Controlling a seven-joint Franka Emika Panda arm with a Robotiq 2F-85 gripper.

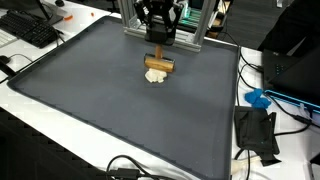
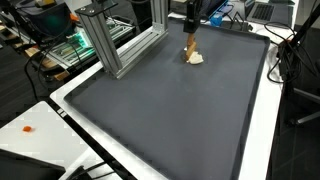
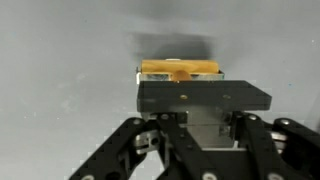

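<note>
My gripper [image 1: 158, 42] hangs over the far middle of a dark grey mat [image 1: 110, 100], fingers pointing down. It is shut on a wooden tool [image 1: 158, 66] with a light brown bar at its lower end. In an exterior view the tool [image 2: 189, 44] stands upright below the gripper [image 2: 190, 22]. A small cream-coloured lump [image 1: 155, 77] lies on the mat under the bar and also shows in an exterior view [image 2: 196, 58]. In the wrist view the wooden bar [image 3: 180, 68] shows beyond a dark block between the fingers [image 3: 204, 118]; the lump is hidden there.
An aluminium frame [image 2: 110, 45] stands at the mat's far edge behind the gripper. A keyboard [image 1: 30, 30] lies on the white table beside the mat. Cables, a blue object [image 1: 258, 99] and a black device [image 1: 256, 135] lie along the mat's other side.
</note>
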